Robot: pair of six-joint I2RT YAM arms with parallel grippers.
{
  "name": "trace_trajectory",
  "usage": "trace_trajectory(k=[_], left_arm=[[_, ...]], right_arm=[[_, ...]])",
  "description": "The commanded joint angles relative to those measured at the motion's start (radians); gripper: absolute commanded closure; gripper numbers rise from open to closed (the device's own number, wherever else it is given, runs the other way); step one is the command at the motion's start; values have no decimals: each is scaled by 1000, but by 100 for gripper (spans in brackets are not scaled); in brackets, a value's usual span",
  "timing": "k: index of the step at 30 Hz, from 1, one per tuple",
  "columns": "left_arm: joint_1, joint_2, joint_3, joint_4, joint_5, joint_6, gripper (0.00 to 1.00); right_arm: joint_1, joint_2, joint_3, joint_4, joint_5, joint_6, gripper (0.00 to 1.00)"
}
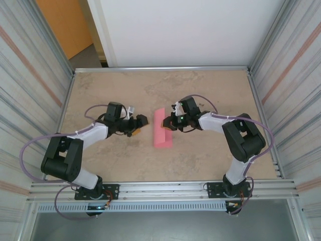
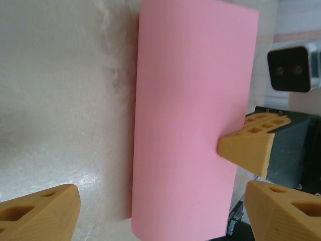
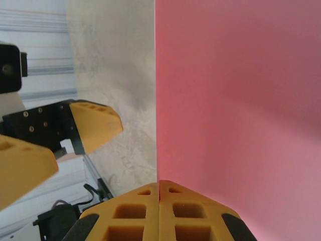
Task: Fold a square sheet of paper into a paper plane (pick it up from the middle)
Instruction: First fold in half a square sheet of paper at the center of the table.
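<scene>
Pink-red paper sheet (image 1: 162, 129), folded into narrow rectangle, lies curled mid beige mottled worktop (image 1: 210, 150), between my 2 tools. Left tool (image 1: 139, 126) open, just beside sheet, apart. Right tool (image 1: 167, 123) closed, tips at sheet's edge.

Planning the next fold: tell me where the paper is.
Top view: the paper sits central on the table, the right gripper shut on its right edge, the open left gripper just left.

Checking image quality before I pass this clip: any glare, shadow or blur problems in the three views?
Top external: even light, sharp, the sheet of paper clear. Left wrist: sheen on the table, soft shadow along the paper's left edge, left gripper slightly soft up close. Right wrist: uneven shading across the paper, right gripper crisp.
</scene>
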Motion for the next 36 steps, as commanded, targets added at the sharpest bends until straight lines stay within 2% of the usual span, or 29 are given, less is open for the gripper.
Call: trace_trajectory(k=[1, 7, 14, 22, 30, 33, 36], left_arm=[[-45, 41, 46, -52, -67, 23, 19], [-103, 136, 114, -87, -70, 24, 28], [-153, 193, 192, -154, -118, 46, 35], [-184, 285, 306, -252, -166, 79, 43], [-189, 358, 361, -334, -234, 36, 58], [-193, 383, 370, -356, -253, 12, 63], [-200, 412, 377, -397, -291, 0, 66]], right_arm=[[-14, 15, -37, 72, 0, 17, 99], [-40, 50, -51, 39, 2, -5, 98], [-53, 88, -10, -31, 5, -50, 96], [-57, 116, 16, -29, -23, -52, 94], [-65, 130, 27, -36, -27, -54, 92], [-68, 126, 31, -53, -21, -51, 86], [-75, 91, 30, -83, 12, -45, 67]])
